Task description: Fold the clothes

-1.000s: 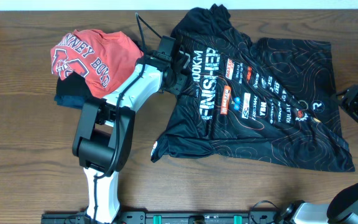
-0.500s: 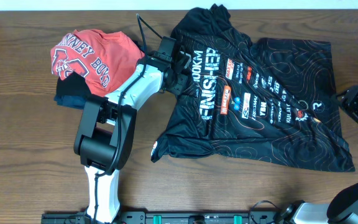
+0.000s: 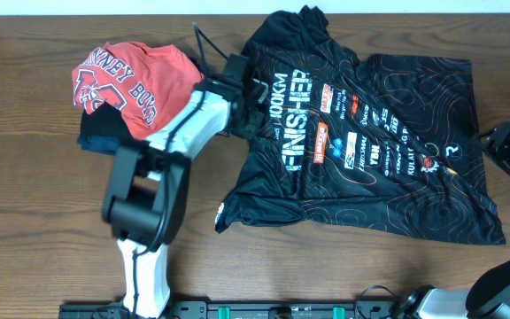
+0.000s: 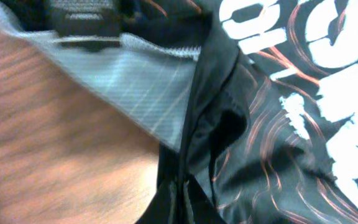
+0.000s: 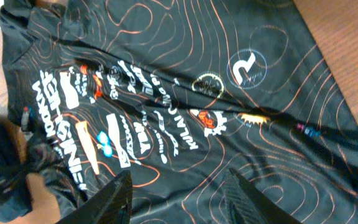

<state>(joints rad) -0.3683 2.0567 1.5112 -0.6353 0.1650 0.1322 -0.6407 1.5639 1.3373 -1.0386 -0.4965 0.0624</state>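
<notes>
- The black jersey [image 3: 370, 151] lies spread print-up on the right half of the counter [image 3: 34, 230]. Its left side is rumpled and one sleeve is bunched toward the far edge.
- The left end effector [image 3: 255, 106] sits on the jersey's left edge with its jaws together. Its wrist view shows the hem [image 4: 160, 53] turned over, grey inner face up, running in under a finger, so it looks pinched on that edge.
- The right end effector [image 3: 507, 149] hovers just beside the jersey's right edge, fingers apart and nothing between them.
- The cloth looks thin, light, limp and probably slick. It should sag and drag rather than hold a shape, and a single layer could slide out of a shallow pinch.
- The best holds are stitched edges: the hem, the sleeve seams and the near right corner [image 3: 496, 236], not the middle of the panel.
- A red T-shirt [image 3: 131, 75] on a navy garment [image 3: 96, 140] lies at far left, apart from the jersey.
</notes>
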